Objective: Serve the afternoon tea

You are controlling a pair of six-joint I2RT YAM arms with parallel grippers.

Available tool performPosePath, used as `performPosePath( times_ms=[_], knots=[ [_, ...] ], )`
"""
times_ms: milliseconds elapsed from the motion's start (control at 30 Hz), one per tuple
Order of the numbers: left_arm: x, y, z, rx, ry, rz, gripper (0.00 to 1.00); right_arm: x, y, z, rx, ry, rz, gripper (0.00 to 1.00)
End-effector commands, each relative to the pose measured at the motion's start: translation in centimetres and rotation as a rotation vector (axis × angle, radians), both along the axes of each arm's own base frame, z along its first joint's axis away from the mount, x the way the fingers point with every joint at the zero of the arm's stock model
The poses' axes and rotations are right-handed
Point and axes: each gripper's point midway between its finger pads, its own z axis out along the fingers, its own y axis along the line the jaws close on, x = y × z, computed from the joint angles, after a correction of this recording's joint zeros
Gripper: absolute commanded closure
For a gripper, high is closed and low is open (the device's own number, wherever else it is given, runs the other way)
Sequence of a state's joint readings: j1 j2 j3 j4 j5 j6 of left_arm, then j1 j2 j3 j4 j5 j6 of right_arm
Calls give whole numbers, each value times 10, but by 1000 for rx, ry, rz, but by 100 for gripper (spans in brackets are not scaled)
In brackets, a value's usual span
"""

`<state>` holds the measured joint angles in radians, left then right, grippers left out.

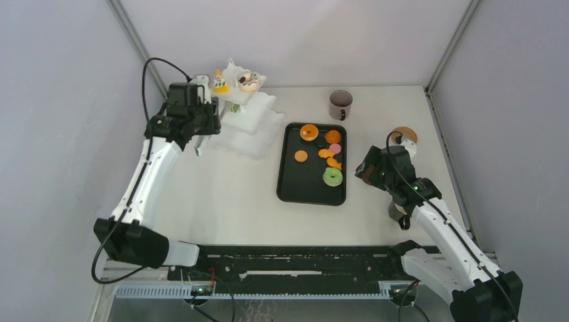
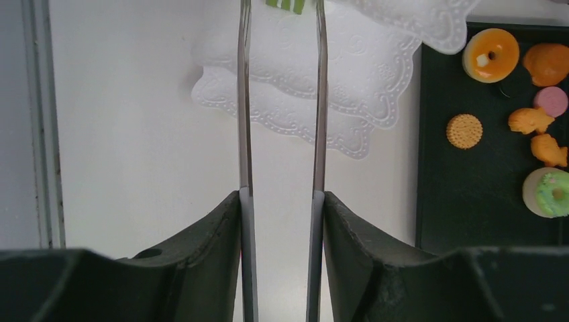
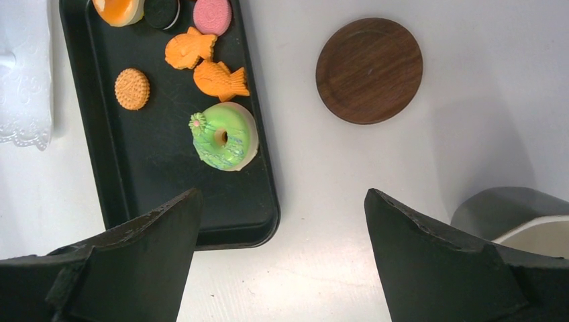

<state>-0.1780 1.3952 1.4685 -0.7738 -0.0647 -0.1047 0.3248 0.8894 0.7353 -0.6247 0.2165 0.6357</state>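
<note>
Near the coaster (image 3: 369,70), a mug (image 3: 513,218) shows partly from the right wrist and from above.

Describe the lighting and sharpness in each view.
Top external: even, diffuse light; the white stand nearly blends into the table. Left wrist: the stand's embossing is crisp, the bottom foreground underexposed. Right wrist: the green doughnut is sharp, and the coaster casts almost no shadow.

The left arm (image 1: 144,181) and right arm (image 1: 443,231) have white links and black joints. A black cable (image 1: 151,67) loops at the left arm's 12 o'clock. The left gripper (image 2: 282,7) holds thin grey tongs; both grippers have black wedges.
</note>
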Motion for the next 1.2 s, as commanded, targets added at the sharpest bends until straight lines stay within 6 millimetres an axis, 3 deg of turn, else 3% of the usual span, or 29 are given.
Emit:
performPosePath(
  times_ms=[0, 133, 333, 467, 567, 767, 900, 1067, 1167],
  knots=[
    [-26, 3, 37, -23, -89, -14, 54, 12, 11, 12, 36, -57, 18, 2],
    [-58, 0, 28, -42, -35, -53, 62, 12, 9, 12, 29, -60, 14, 2],
    [-107, -20, 5, -143, 34, -152, 75, 13, 8, 16, 30, -77, 11, 2],
    [-129, -49, 2, -226, 35, -253, 78, 13, 8, 16, 26, -78, 10, 2],
    [-140, -84, 2, -262, 28, -361, 77, 12, 7, 16, 26, -78, 7, 2],
    [-148, -159, -9, -303, 77, -536, 74, 8, 3, 20, 23, -87, -9, 2],
    [-136, -201, -21, -377, 108, -555, 72, 4, -4, 21, 9, -91, -27, 2],
    [-124, -238, -36, -422, 173, -562, 70, 1, -8, 22, 3, -88, -37, 2],
    [-119, -251, -53, -435, 227, -541, 66, 0, -8, 22, 2, -87, -39, 2]
  ],
)
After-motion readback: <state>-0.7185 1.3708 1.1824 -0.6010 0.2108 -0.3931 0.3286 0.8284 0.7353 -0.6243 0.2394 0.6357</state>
